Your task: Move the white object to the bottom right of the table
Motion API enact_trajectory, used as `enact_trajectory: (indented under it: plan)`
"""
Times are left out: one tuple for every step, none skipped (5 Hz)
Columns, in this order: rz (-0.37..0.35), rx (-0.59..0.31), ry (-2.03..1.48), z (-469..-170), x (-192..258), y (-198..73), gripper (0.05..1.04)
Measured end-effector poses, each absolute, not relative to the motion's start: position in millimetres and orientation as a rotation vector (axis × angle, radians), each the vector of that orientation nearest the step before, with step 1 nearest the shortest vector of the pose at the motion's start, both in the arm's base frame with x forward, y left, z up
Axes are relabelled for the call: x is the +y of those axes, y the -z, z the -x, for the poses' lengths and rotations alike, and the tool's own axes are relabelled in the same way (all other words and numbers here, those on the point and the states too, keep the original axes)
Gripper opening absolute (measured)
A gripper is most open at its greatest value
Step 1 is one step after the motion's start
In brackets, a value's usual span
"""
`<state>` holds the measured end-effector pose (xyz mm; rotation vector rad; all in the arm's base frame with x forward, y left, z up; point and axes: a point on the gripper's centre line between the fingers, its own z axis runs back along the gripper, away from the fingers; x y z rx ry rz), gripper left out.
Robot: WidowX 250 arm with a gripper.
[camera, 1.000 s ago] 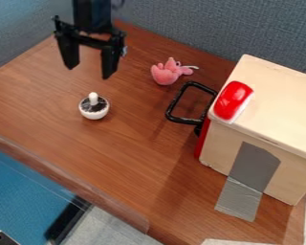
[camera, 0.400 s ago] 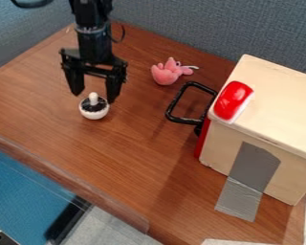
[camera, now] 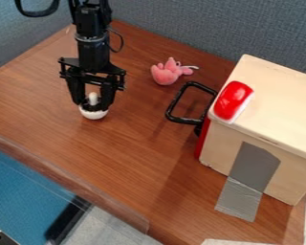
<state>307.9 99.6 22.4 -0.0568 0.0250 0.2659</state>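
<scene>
The black gripper (camera: 93,104) hangs straight down over the left part of the table (camera: 136,143). Low around the white object (camera: 93,115), its two fingers stand partly open, one on each side of the pale knob. The object is a small round white bowl shape with a dark top and an upright knob, sitting on the wood. The fingertips cover parts of its dark top and rim.
A pink plush toy (camera: 165,73) lies toward the back. On the right stands a wooden box (camera: 277,105) with a red-and-white piece (camera: 233,100) on top and a black handle (camera: 171,109) projecting left. Grey tape (camera: 245,191) runs down onto the table.
The gripper has come down from above the white object to around its knob, and its fingers have drawn closer together. The object has stayed in place.
</scene>
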Motion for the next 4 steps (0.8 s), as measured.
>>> enact_trajectory:
  plan:
    - [0.058, 0.03, -0.273, -308, 99, -23, 0.377]
    - [0.054, 0.032, -0.254, -309, 95, -23, 0.224]
    - [0.069, 0.009, -0.206, -300, 76, -35, 0.22]
    - [0.071, -0.021, -0.103, -289, 50, -47, 0.22]
